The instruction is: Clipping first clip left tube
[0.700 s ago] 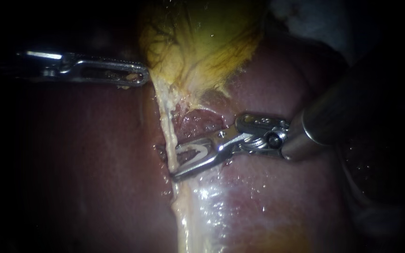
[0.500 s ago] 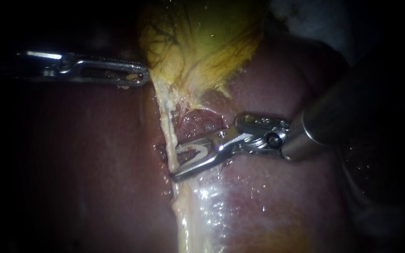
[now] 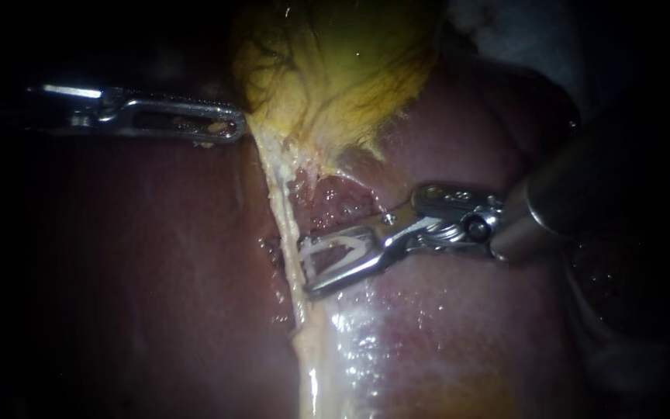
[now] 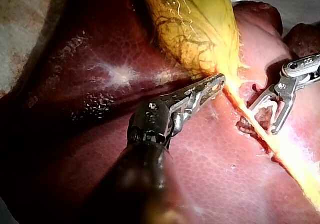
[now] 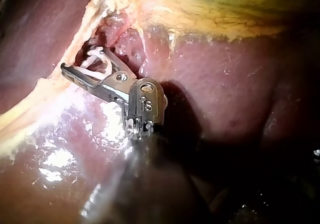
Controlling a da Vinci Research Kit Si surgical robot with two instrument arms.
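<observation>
Mid-frame: right instrument (image 3: 305,270) jaws spread, holding an open white clip (image 3: 335,250), tips at the pale tube (image 3: 282,213) below the gallbladder (image 3: 335,70). Upper left: left instrument (image 3: 238,128) jaws clamped on gallbladder edge. Best advanced until tube seats deep, then squeezed square. Unclear whether tube already inside clip.

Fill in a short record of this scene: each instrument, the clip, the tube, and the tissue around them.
left instrument: jaws shut on the lower edge of the gallbladder
right instrument: jaws spread, carrying a white clip, tips at the tube
clip: not closed, seated between the right jaws
tube: pale strand running from the gallbladder down across the liver; at the clip's mouth, how far in is unclear
liver: dark red, wet, beneath both instruments
</observation>
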